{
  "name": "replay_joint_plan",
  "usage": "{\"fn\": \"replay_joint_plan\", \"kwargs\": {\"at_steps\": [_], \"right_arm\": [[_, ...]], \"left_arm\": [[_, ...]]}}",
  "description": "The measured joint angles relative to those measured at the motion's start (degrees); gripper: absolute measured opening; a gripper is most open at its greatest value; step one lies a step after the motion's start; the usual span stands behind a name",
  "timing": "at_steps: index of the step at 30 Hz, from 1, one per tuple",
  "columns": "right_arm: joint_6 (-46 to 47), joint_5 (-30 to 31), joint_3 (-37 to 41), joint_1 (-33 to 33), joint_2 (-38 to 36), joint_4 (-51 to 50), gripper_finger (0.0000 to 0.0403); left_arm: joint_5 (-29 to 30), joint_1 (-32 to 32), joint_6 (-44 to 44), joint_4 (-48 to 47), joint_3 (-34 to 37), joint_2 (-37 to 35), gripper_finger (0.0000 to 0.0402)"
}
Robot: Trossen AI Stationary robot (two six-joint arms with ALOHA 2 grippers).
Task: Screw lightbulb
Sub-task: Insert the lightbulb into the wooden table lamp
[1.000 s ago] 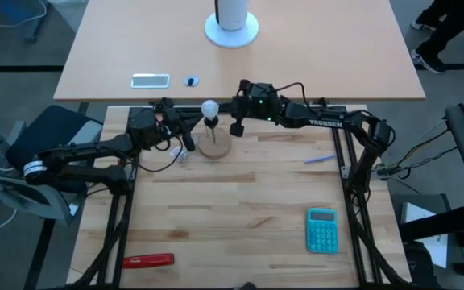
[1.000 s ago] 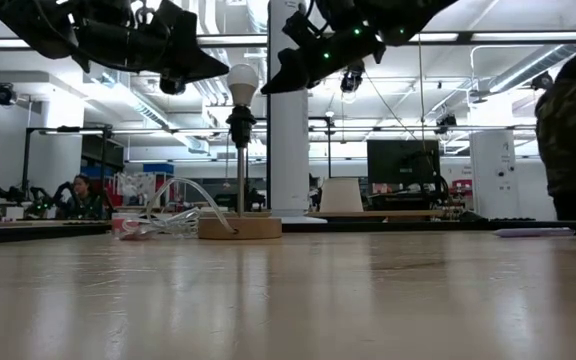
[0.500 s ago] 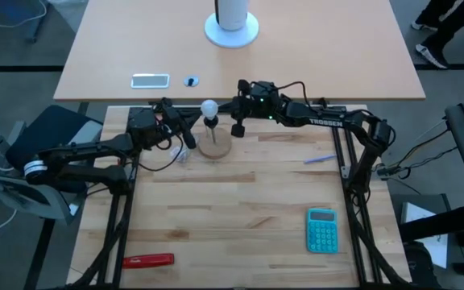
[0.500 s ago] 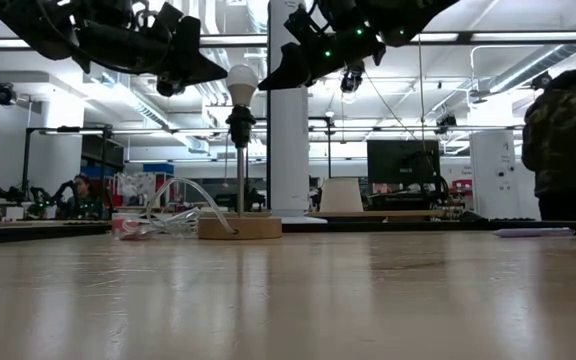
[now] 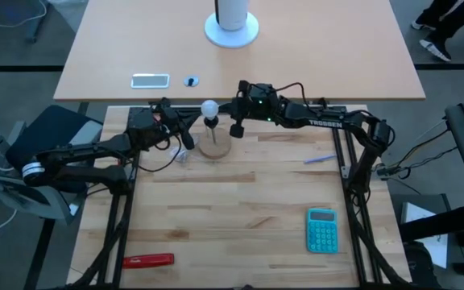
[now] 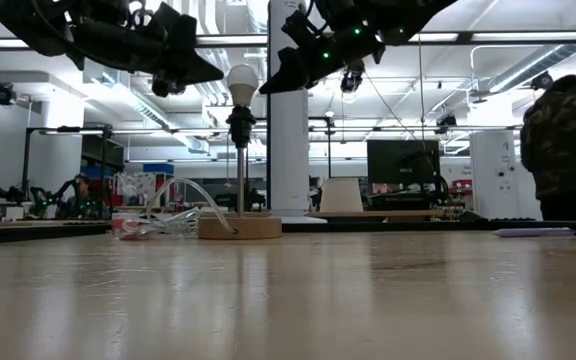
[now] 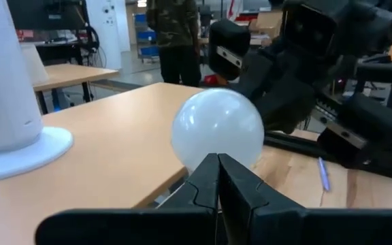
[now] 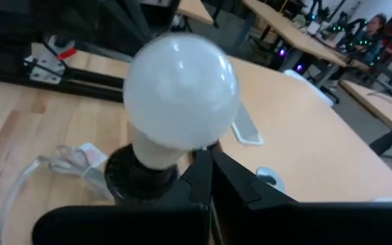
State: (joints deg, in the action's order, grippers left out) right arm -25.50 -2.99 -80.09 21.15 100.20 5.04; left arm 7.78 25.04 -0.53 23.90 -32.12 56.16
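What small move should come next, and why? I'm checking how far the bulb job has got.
Probably keep the right gripper's fingertips at the bulb and turn it a little with the left. The lightbulb already sits upright in the black socket on the lamp stand's wooden base, and neither gripper holds it: both sets of fingers look shut, with the left gripper close on the other side.

A white lightbulb (image 5: 209,107) sits in a black socket (image 8: 141,178). The table (image 5: 240,209) is pale wood; the calculator (image 5: 322,229) teal, the marker (image 5: 148,261) red.
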Motion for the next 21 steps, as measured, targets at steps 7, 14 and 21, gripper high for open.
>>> {"fn": "replay_joint_plan", "kwargs": {"at_steps": [7,14,21], "right_arm": [[-0.07,0.05,-0.02,0.24,0.0,0.79,0.0002],[0.03,0.15,0.55,0.41,-0.02,0.82,0.0002],[1.51,0.13,0.71,2.19,-0.02,1.21,0.0002]], "left_arm": [[-0.44,0.0,1.09,0.54,0.0,0.75,0.0],[-4.35,-0.8,1.27,0.59,0.0,0.96,0.0],[-4.37,-1.67,-0.42,0.46,0.0,0.99,0.0]]}}
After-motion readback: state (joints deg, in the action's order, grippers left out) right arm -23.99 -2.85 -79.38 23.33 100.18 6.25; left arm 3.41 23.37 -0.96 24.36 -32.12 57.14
